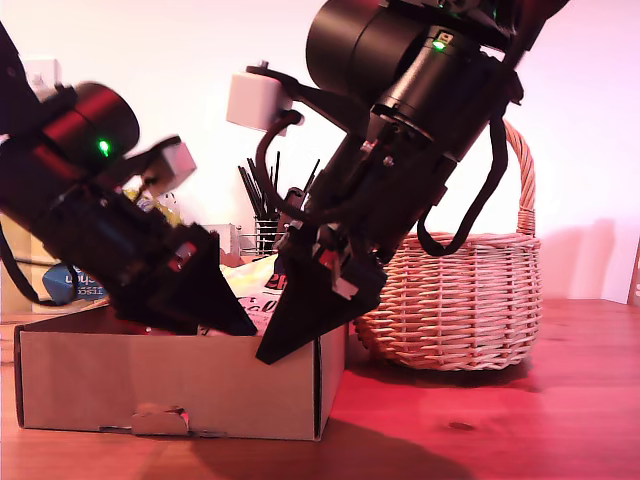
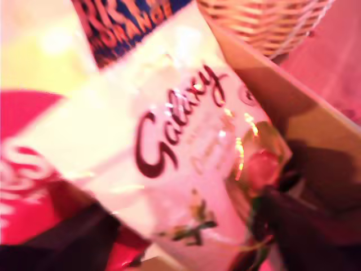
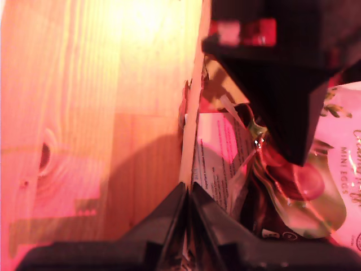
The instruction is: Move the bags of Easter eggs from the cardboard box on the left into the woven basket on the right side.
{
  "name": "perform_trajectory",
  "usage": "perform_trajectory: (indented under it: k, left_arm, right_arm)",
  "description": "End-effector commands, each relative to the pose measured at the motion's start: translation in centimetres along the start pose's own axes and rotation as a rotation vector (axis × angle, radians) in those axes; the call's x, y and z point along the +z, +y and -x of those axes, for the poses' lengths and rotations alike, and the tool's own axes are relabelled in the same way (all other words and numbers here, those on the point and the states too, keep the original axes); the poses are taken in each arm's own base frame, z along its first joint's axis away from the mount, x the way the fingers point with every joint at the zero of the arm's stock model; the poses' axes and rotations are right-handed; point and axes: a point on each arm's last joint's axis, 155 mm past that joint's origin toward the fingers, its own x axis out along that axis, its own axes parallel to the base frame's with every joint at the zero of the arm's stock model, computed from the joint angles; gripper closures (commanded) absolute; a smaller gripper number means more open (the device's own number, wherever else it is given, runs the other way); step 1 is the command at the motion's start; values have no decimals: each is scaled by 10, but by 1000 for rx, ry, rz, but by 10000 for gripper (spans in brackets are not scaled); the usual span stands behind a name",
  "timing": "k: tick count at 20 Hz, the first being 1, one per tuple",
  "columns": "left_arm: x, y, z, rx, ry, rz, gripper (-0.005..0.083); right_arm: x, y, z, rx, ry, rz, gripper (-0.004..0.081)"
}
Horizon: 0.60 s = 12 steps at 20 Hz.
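**Two Arms Crowding a Box of Glossy Pouches**

Over the cardboard box (image 1: pixel 120 385), at the exterior view's left, two bulky black arms, blocking most of its contents from that camera. Behind it, a wire cup of dark sticks (image 1: pixel 262 225) and a blue-labelled pack (image 1: pixel 75 285). Just beside the box, toward the exterior view's right, the woven basket (image 1: pixel 460 300). Underneath everything, a wooden table (image 1: pixel 500 420), warm-toned and grained, with a dark knot (image 3: pixel 45 155).

Plain brown corrugated card for the box: shallow and wide, with a small tab cut-out low on the front wall. Round tan wicker for the basket: bulging sides and a tall arched handle.

Inside the box, overlapping:
- a cream pouch (image 2: pixel 169 141), shiny and creased, with brown looping script and "MINI EGGS" in small print
- a red pouch (image 2: pixel 22 186), partly under the cream one
- a dark blue pouch (image 2: pixel 124 22) with orange lettering, beyond the cream one

All three blurred in the first wrist view.

On my first gripper (image 2: pixel 186 206), fingers spread wide to either side of the cream pouch's lower end, not clamped on it. On my second gripper (image 3: pixel 187 195), wedge-shaped fingers pressed almost together, with the box's thin wall between them near its basket-side corner, pinching the rim as far as that view shows.
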Motion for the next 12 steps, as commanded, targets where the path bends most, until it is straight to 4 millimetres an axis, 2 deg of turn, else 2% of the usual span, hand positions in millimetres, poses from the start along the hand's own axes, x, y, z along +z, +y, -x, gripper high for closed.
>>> perform_trajectory:
  k: [1, 2, 4, 5, 6, 12]
  left_arm:
    - [-25, -6, -14, -29, 57, 39, 479]
    - [-24, -8, -17, -46, 47, 35, 559]
    - [-21, -9, -21, -50, 30, 47, 664]
    - [-19, -8, -22, -48, 23, 58, 753]
    - [-15, -7, -21, -46, 8, 50, 796]
    - [5, -1, -7, -25, -52, 68, 793]
  right_arm:
    - [-18, 19, -8, 54, 55, -10, 783]
    - [-19, 18, -8, 49, 61, -10, 783]
    - [-22, 17, -8, 43, 77, -11, 783]
    - [-24, 19, -8, 49, 84, -14, 783]
    - [-25, 19, -8, 52, 87, -15, 783]
    - [-29, 21, -7, 56, 106, -19, 783]
